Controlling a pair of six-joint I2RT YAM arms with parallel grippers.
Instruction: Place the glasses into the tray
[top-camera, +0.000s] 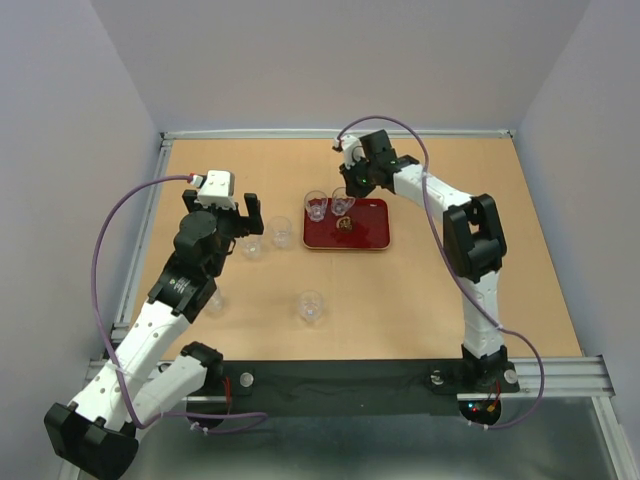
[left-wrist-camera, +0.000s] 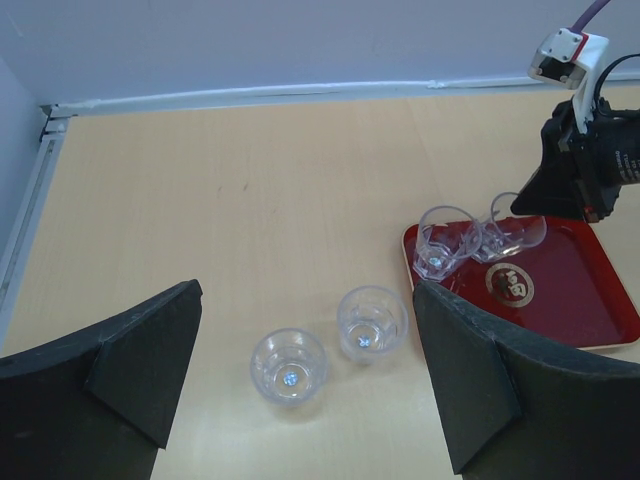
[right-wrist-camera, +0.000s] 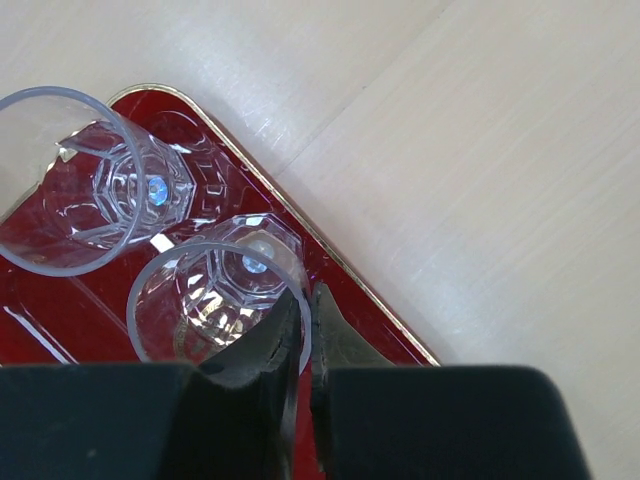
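The dark red tray (top-camera: 372, 236) lies in the middle of the table, toward the back. One clear glass (top-camera: 316, 206) stands in its far left corner. My right gripper (top-camera: 348, 193) is shut on the rim of a second glass (top-camera: 343, 206) beside it, which leans over the tray. In the right wrist view my fingers (right-wrist-camera: 305, 305) pinch that glass's wall (right-wrist-camera: 215, 290) above the tray (right-wrist-camera: 45, 315), next to the other glass (right-wrist-camera: 90, 195). My left gripper (top-camera: 241, 214) is open and empty above two glasses (top-camera: 253, 246) (top-camera: 282, 233) left of the tray, also seen in the left wrist view (left-wrist-camera: 289, 365) (left-wrist-camera: 372, 322).
Two more glasses stand nearer the front, one in the middle (top-camera: 312, 305) and one beside the left arm (top-camera: 212, 300). A metal rail (top-camera: 150, 210) runs along the table's left edge and walls close in the back and sides.
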